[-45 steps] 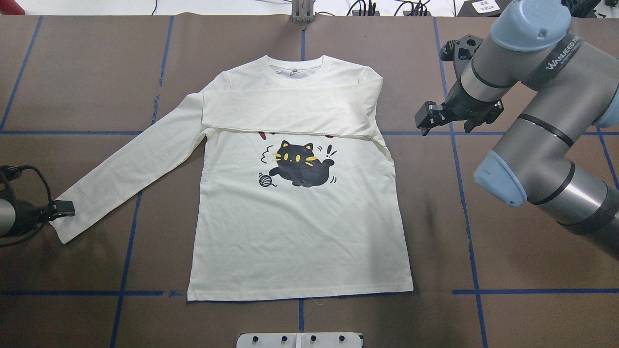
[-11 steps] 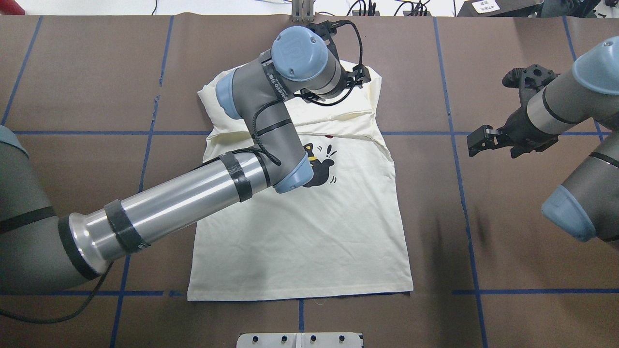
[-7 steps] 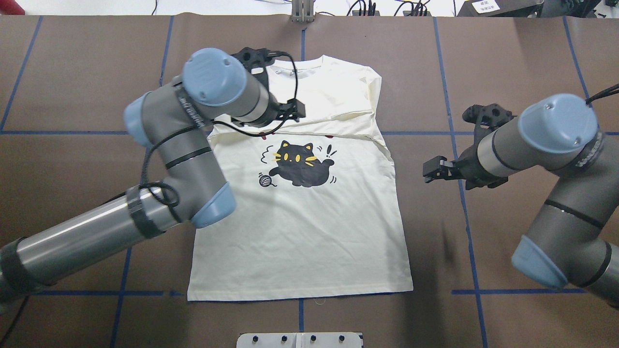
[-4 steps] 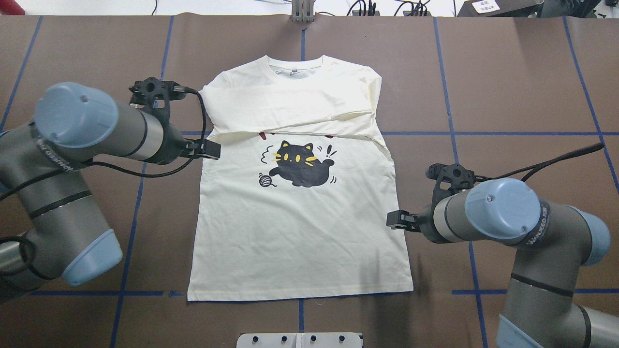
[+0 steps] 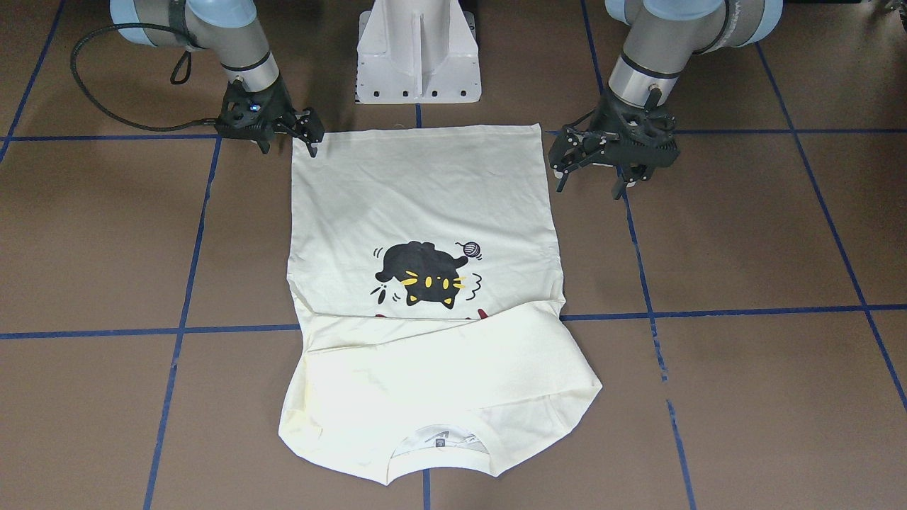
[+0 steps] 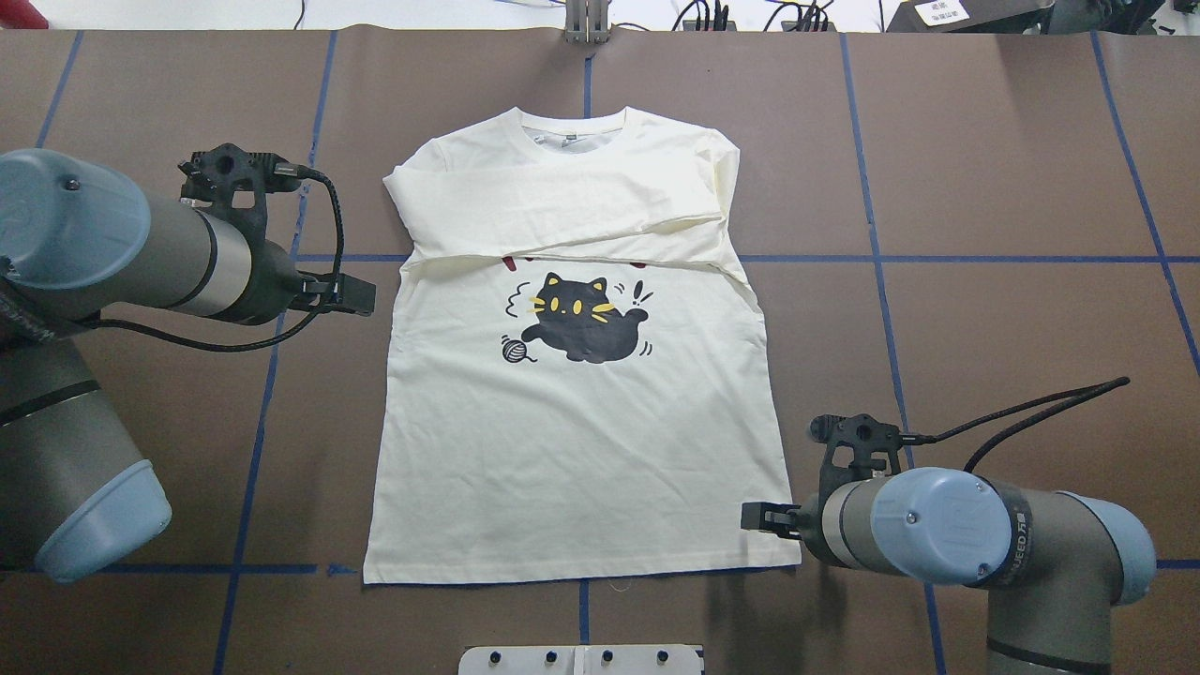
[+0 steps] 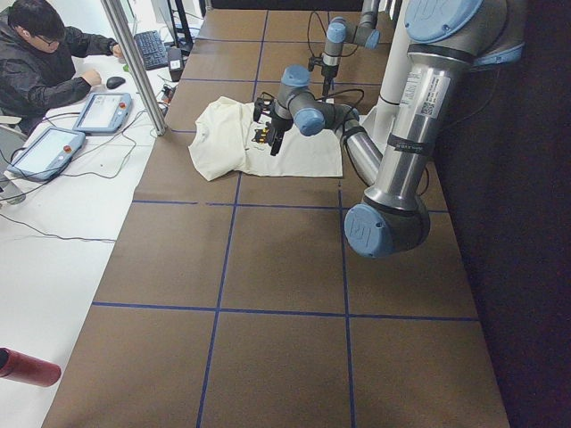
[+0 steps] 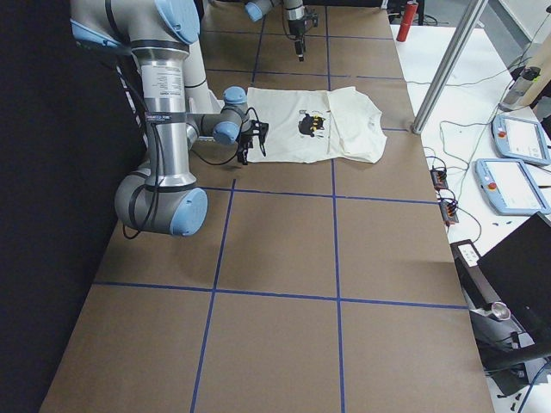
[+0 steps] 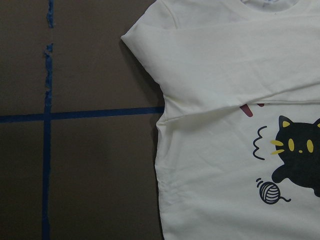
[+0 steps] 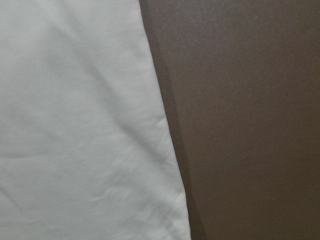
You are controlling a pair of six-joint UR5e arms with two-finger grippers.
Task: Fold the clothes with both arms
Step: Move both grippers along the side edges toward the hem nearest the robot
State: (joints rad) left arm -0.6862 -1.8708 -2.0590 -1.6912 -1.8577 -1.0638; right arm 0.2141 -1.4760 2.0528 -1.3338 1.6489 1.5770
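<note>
Shirt: cream long-sleeved T-shirt (image 6: 581,450), flat and front-up on the brown bench (image 6: 1012,169), with its collar (image 6: 572,127) on the side away from the robot and its hem (image 6: 581,574) toward it.
Print: black cat (image 6: 581,323) with yellow eyes and whiskers, and a small yarn ball (image 6: 512,350) beside it. Only the tips of the red lettering (image 6: 511,262) show below the folded cloth.
Sleeves: both sleeves (image 6: 562,202) are folded across the chest just below the collar, one overlapping the other.
Left arm: left arm (image 6: 94,244) is bent in from the robot's left, its wrist aimed at the shirt.
Left fingers: left fingers (image 6: 361,294) are spread apart and empty. The shirt's side edge lies just past their tips, clear of them.
Right arm: right arm (image 6: 947,525) is folded low near the robot, its wrist pointing at the shirt.
Right fingers: right fingers (image 6: 757,516) are spread apart and hold nothing. The hem corner (image 6: 792,558) sits right at their tips. Cannot tell whether they touch the cloth.
Bench markings: blue tape lines (image 6: 984,259) run under and around the shirt.
Beyond the fingers: white pedestal (image 5: 418,49) stands behind the hem, and a person (image 7: 40,62) sits at a side desk.
</note>
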